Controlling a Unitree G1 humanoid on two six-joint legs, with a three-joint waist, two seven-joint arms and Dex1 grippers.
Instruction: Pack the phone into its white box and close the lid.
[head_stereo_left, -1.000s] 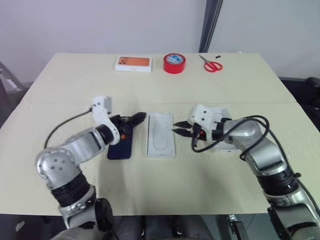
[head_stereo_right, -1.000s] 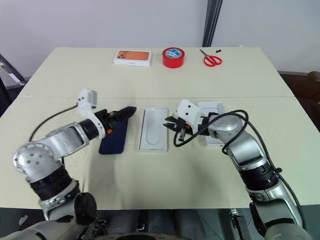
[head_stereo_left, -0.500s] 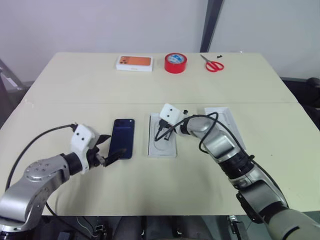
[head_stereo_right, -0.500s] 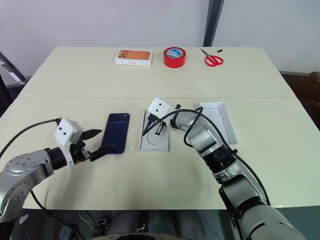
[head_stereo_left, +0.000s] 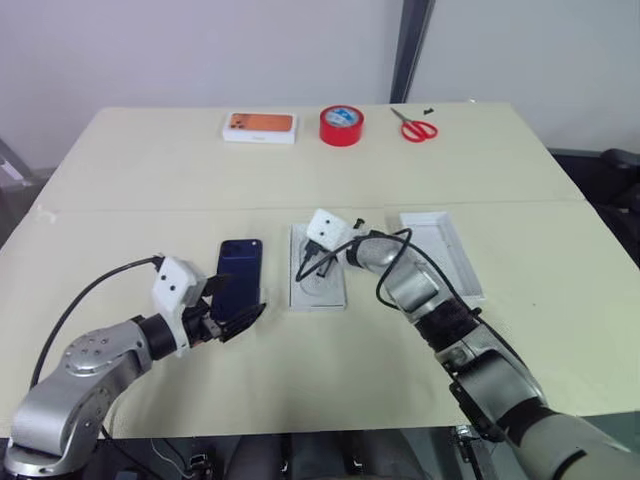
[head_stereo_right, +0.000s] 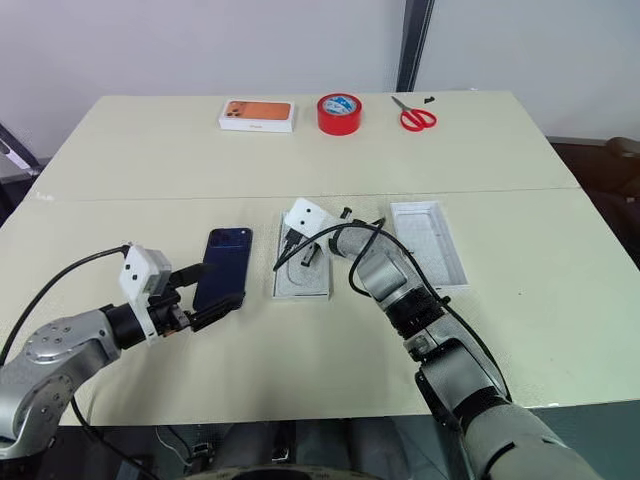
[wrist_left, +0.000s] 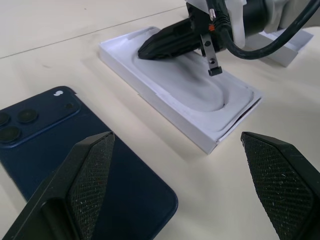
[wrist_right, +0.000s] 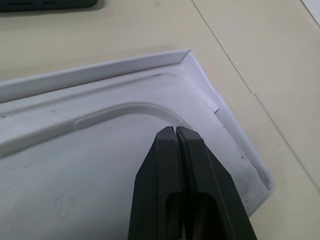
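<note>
**Phone flat on worktop, not yet boxed**

Phone (head_stereo_left: 240, 272) lies back-up on the worktop (head_stereo_left: 150, 170), left of centre. Long axis runs straight away from the robot, camera cluster at the far end. It sits just beside the white insert tray (head_stereo_left: 318, 280), parallel to it, w/ a narrow strip of worktop between them and no contact.

Left gripper (head_stereo_right: 215, 290): jaws spread wide, nothing between them, low at the phone's near end. In the left wrist view the fingers (wrist_left: 80, 190) straddle the phone's near corner.

Right gripper (wrist_right: 175, 135): jaws pressed together, empty, tip over the insert tray's oval recess near its rounded end. Can't tell if the tip touches the tray.

White rimmed tray (head_stereo_right: 428, 240) lies open side up, right of the insert tray and parallel to it. Can't tell if it's the box or the lid, as no print or mark is readable.

Hard to make out:
- Phone's near end is partly covered by the left jaws in the head views, and cut off by the frame edge in the left wrist view.
- Right arm and its cable cross the insert tray's far half.
- Whether the insert tray sits inside another box is unclear.

Far edge of the worktop: orange-phone box (head_stereo_left: 260, 126), red tape roll (head_stereo_left: 341, 125), scissors (head_stereo_left: 413, 127), all well apart from the phone.
</note>
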